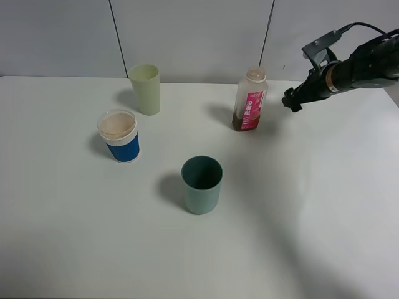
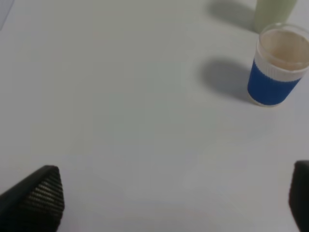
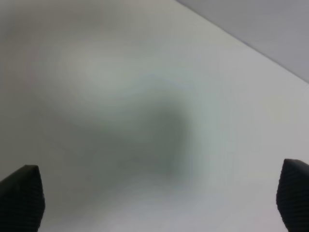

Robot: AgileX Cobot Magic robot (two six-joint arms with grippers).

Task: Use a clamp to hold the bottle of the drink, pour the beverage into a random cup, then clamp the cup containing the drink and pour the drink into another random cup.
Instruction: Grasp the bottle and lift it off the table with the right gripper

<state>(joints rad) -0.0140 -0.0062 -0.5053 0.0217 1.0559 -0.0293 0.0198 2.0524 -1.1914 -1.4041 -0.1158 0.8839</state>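
Right hand (image 1: 292, 99) spread empty near bottle (image 1: 250, 93), pink label (image 1: 252, 109), white writing too small to read

The table (image 1: 324, 205) was plain white. The bottle (image 1: 250, 93) was translucent with a pink-magenta label, and the beverage (image 1: 239, 124) in it was dark brown. The teal cup (image 1: 202, 185) was darker inside. The yellow-green cup (image 1: 145, 89) was pale, and the blue cup (image 1: 120, 136) had a white rim. The clamp (image 1: 292, 99) was black with an orange band. The left gripper (image 2: 174, 203) had black, finely dotted fingers (image 2: 41, 195).
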